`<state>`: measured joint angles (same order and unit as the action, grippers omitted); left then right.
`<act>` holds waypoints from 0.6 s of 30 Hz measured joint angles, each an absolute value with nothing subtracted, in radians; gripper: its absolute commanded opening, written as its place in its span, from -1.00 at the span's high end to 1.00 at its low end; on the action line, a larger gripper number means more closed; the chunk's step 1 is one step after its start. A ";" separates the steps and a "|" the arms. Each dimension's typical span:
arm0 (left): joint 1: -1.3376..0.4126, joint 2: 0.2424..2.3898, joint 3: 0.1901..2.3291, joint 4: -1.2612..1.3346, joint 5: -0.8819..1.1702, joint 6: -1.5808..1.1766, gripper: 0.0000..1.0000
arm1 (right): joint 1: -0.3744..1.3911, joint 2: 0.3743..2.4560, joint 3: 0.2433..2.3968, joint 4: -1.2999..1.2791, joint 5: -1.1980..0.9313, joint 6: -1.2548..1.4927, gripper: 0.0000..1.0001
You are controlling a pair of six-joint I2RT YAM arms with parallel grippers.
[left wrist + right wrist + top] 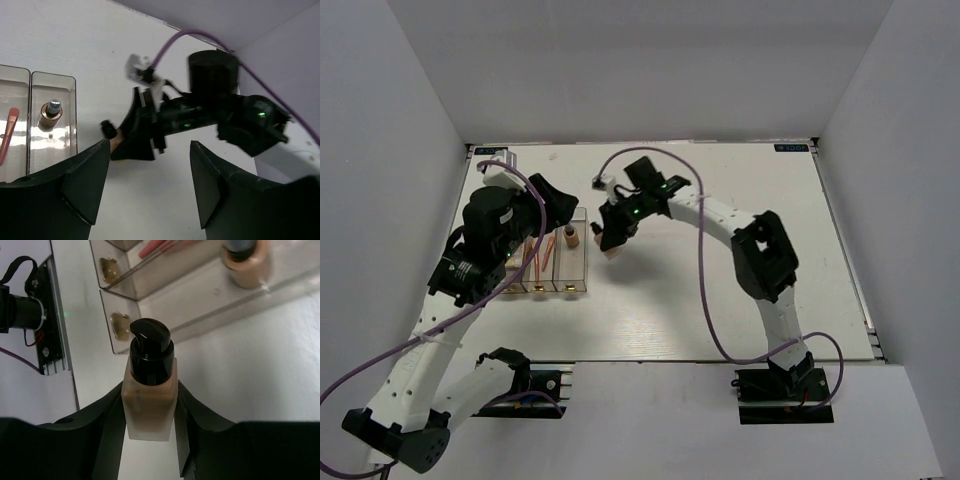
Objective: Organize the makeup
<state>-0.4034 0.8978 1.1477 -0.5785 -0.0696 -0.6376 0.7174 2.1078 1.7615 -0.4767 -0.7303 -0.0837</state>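
Beige bottle, dark-capped, pinched at the body between the fingers of right gripper; held just beside box, cap turned toward it. Left gripper spread wide, nothing between its fingers, poised above box. Second bottle lodged in the right compartment, stick in the next one. Writing on corner tags too small to read. White table; pale grey walls on three sides.

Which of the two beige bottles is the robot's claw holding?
The bottle with the black pump top, pinched in the right claw outside the clear box. The other bottle sits inside the box's end compartment, untouched.
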 measured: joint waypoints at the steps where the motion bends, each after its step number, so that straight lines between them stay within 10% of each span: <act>1: -0.403 0.894 1.148 -0.578 -0.069 -0.638 -0.49 | 0.739 2.141 1.779 -0.465 -0.741 -0.075 1.00; 18: -0.403 0.875 1.148 -0.567 -0.066 -0.646 -0.50 | 0.893 2.251 1.897 -0.167 -0.744 0.065 0.98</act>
